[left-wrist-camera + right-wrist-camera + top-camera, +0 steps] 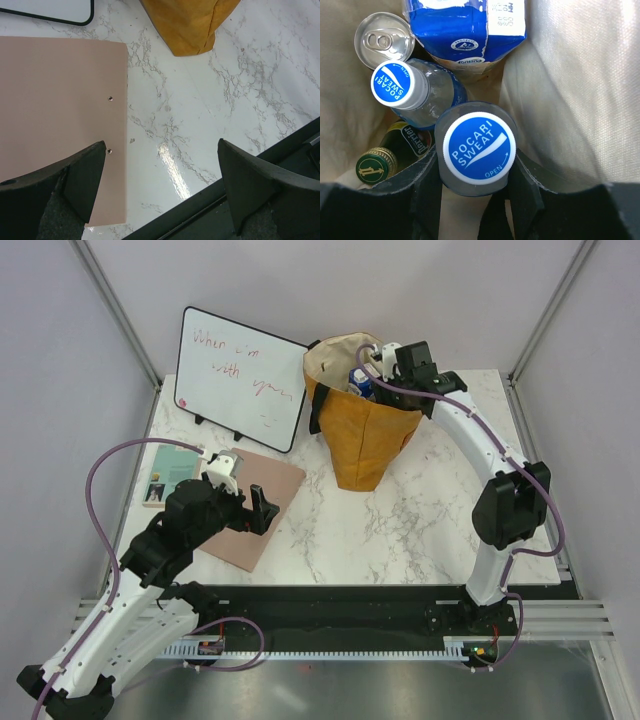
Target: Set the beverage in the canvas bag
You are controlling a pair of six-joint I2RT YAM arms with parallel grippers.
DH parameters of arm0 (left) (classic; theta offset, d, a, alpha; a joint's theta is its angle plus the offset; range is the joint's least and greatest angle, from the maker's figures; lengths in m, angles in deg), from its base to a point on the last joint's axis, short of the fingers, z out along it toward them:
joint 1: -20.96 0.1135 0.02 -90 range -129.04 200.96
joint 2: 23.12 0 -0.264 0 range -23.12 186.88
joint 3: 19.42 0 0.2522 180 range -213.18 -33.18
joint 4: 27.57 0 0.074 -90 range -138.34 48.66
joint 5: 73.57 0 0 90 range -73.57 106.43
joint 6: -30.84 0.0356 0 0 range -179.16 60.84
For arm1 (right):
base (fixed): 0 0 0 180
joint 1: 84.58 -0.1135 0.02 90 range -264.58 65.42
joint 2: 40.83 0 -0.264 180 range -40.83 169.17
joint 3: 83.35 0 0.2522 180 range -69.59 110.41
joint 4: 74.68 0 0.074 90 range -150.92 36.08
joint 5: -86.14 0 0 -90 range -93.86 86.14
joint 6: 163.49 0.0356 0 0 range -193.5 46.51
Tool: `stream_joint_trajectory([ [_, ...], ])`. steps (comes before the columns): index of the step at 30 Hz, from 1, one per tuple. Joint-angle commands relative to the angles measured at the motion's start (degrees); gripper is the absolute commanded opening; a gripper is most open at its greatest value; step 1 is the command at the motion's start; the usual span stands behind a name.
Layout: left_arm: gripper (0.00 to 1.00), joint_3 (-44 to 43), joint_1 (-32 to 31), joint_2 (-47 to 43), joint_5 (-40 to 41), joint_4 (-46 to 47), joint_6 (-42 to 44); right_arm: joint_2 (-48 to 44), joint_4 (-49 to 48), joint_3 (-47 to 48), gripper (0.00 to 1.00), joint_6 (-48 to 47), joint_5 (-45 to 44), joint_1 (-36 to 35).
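Three bottles (479, 148) (394, 85) (376, 167); one can (384, 40); one carton (465, 30)

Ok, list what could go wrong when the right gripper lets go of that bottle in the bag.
1. The bag is crowded: once released, the bottle in the right gripper may land on the second bottle or the green-capped bottle and tip.
2. The gripper sits close to the soft lining; pulling out might snag it and drag the bag over.

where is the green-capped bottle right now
Right wrist view, lower left: the green-capped bottle sits inside the canvas bag, beside the Pocari Sweat bottle in the right gripper.
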Motion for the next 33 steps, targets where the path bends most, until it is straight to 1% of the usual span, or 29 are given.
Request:
stream_joint_trajectory([
  [1, 1.00, 0.13, -0.10, -0.31, -0.65, 2.27, 2.21, -1.90, -4.18, -0.91, 0.02, 0.00, 1.62, -0.27],
  [10, 1.00, 0.21, -0.10, -0.48, -0.56, 2.27, 2.12, -1.91, -5.41, -4.69, 0.02, 0.26, 0.40, -0.27],
  [22, 1.00, 0.13, -0.10, -0.40, -0.56, 2.18, 2.21, -1.99, -6.38, -7.06, 0.13, 1.05, -1.36, -0.27],
  [23, 1.00, 0.13, -0.10, -0.39, -0.48, 2.27, 2.21, -2.17, -6.47, -7.15, 0.15, 1.05, -1.45, -0.36],
  [24, 1.00, 0.13, -0.10, -0.39, -0.48, 2.27, 2.21, -2.34, -6.38, -7.15, 0.20, 1.14, -1.45, -0.27],
  [26, 1.00, 0.21, -0.10, -0.40, -0.56, 2.27, 2.21, -2.61, -6.47, -7.06, 0.24, 1.23, -1.45, -0.27],
  [27, 1.00, 0.21, -0.10, -0.39, -0.56, 2.18, 2.21, -2.52, -6.38, -6.97, 0.31, 1.23, -1.45, -0.27],
  [29, 1.00, 0.13, -0.10, -0.48, -0.48, 2.18, 2.21, -2.61, -6.21, -6.71, 0.38, 1.58, -2.59, -0.27],
  [30, 1.00, 0.13, -0.10, -0.48, -0.48, 2.27, 2.21, -2.70, -6.03, -6.28, 0.45, 1.67, -2.59, -0.36],
  [33, 1.00, 0.13, -0.10, -0.40, -0.56, 2.27, 2.21, -2.78, -5.24, -5.13, 0.56, 1.93, -2.68, -0.27],
])
